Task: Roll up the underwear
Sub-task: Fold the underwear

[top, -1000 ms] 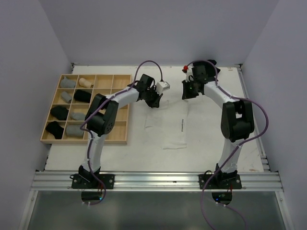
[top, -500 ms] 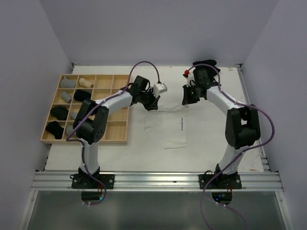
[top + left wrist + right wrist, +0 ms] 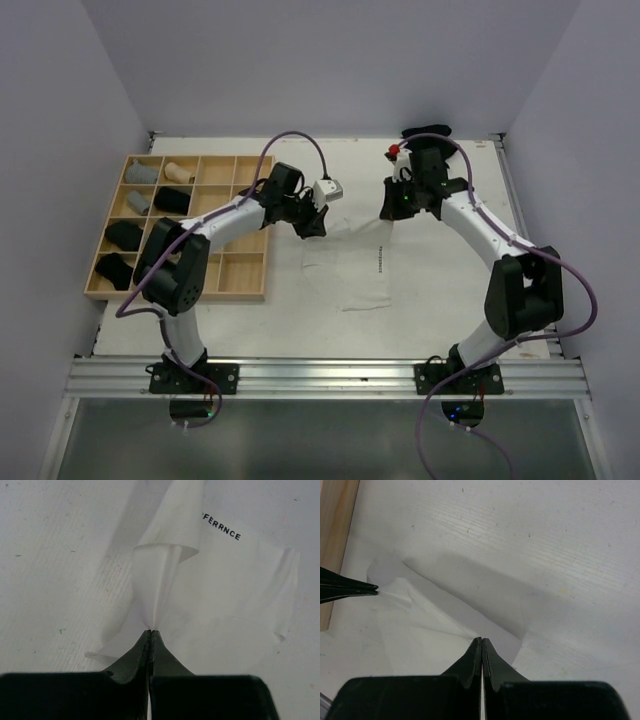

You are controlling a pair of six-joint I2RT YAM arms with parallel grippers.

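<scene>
Underwear, white and limp point(image 3: 352, 268), lies in the middle of the table point(image 3: 450, 300), just right of the wooden tray point(image 3: 250, 296). My left claw point(image 3: 151, 636) is pressed together on its far left corner, and a little peak of cloth stands up from the tips. My right claw point(image 3: 481, 644) is pressed together on the far right corner and seems to pinch a thin bit of cloth too. The rest lies flat toward the near side, with small black letters on it. In the tray sit short rolls point(image 3: 143, 173), grey, beige and black. I think this piece is just at the start: I have the far edge, and nothing is rolled yet. Next, both claws should go the same way at the same speed, bringing the far edge over toward the near side, so the cloth does not twist or slip out
</scene>
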